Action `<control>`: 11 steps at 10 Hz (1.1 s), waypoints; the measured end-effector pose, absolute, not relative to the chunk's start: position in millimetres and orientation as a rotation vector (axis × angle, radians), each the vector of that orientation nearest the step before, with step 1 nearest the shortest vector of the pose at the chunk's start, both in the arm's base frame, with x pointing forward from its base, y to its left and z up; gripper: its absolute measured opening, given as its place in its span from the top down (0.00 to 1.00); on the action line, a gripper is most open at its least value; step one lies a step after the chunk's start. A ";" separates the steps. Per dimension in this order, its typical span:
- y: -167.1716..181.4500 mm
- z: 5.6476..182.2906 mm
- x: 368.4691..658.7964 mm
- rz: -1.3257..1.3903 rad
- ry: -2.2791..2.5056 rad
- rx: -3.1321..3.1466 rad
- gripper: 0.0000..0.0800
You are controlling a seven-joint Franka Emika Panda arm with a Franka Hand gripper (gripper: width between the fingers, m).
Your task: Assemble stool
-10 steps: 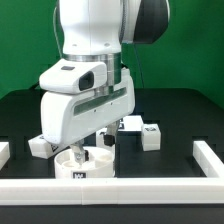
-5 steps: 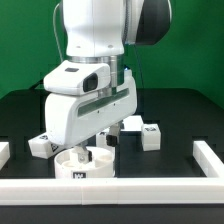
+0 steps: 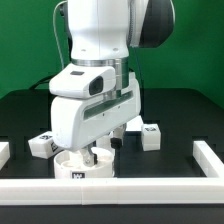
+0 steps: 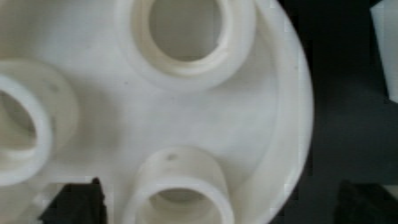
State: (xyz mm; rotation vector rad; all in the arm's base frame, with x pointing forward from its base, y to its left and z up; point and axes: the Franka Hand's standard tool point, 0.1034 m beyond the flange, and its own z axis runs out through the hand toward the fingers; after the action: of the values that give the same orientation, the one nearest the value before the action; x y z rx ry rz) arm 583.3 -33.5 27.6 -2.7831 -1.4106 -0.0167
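On the exterior view's left, the left leg [image 3: 40,145] lies on the table [image 3: 190,110] at about 10 o'clock from the seat [image 3: 72,170], near it but apart. It is loose, so a sweep of the arm's broad hand that way could knock it askew.

The seat lies flat just behind the rail [image 3: 120,188], which runs along its 6 o'clock. The gripper [image 3: 94,151] hangs low over the seat's 1 o'clock side, jaws spread wide with nothing clamped between them. The wrist view is filled by the seat's face and its round sockets [image 4: 187,40], so the hand is very close to it. Whether a fingertip touches the plastic cannot be told.

The likeliest trouble is here. A descent slightly off line would put a finger on the flat face or into a socket rather than astride the rim, pressing the seat down or skidding it against the rail. A shallow bite on the smooth rim could let the seat tip or slip out on lifting.

On the exterior view's right, the right leg [image 3: 151,135] sits at about 2 o'clock from the seat, close by the hand. A sideways move could clip and turn it, making the later pick harder.
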 end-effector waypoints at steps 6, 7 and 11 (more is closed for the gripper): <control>-29.2 17.0 581.4 -0.023 -1.418 -2.777 0.33; -29.5 17.0 581.4 -0.023 -1.418 -2.778 0.33; -29.7 16.7 580.5 -0.018 -1.417 -2.776 0.93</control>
State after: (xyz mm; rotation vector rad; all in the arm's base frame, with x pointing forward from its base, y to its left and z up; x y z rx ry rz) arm 580.5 -29.7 16.7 -2.7763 -1.4165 -0.0181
